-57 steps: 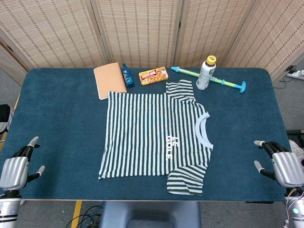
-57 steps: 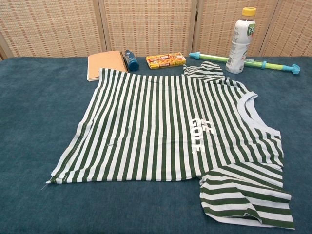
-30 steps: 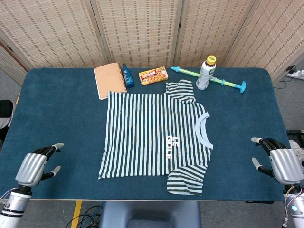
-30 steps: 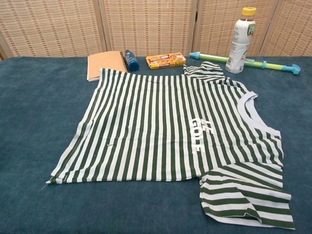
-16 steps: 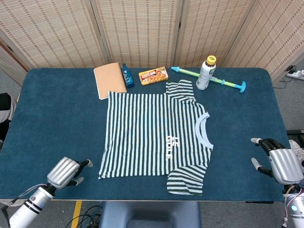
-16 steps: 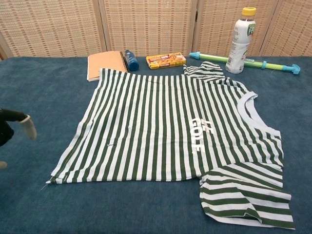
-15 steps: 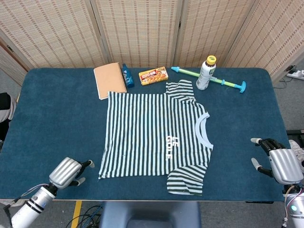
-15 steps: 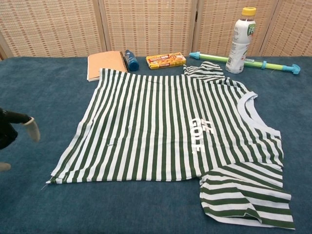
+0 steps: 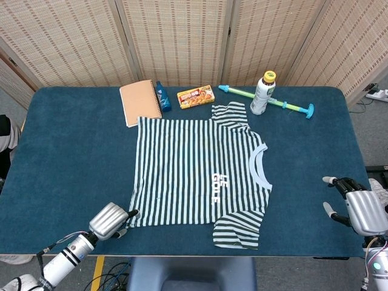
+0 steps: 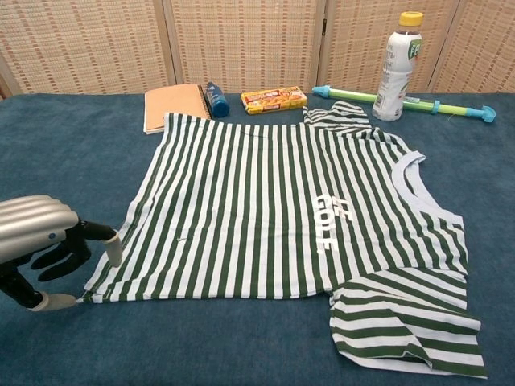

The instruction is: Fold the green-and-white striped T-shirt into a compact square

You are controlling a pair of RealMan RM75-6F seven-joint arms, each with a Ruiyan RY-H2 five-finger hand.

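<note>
A: Where is your T-shirt (image 9: pixel 197 174)?

B: Flat on the table (image 9: pixel 73 151), collar toward your right hand (image 9: pixel 357 209), hem corner at your left hand's (image 10: pixel 36 245) spread, empty fingertips.

A: Writing?

B: "GOLF". Right hand open, empty.

Table surface: dark teal, carpet-like cloth covering the whole table (image 9: pixel 73 151), with rounded far corners
Table edge: thin pale rim showing along the near side in the head view
Backdrop: folding screen (image 9: pixel 176 36) of woven tan wicker panels in pale wooden frames, standing just behind the far edge of the table
Screen layout: panels angled in a zigzag, filling the full width of both views
Floor: grey floor (image 9: pixel 12 112) visible past the left and right ends of the table
Floor marking: yellow strip (image 9: pixel 97 267) below the near edge, left of centre
Cabling: loose cables (image 9: pixel 118 271) on the floor beside the yellow strip
Light: even and diffuse, with only soft shadows
</note>
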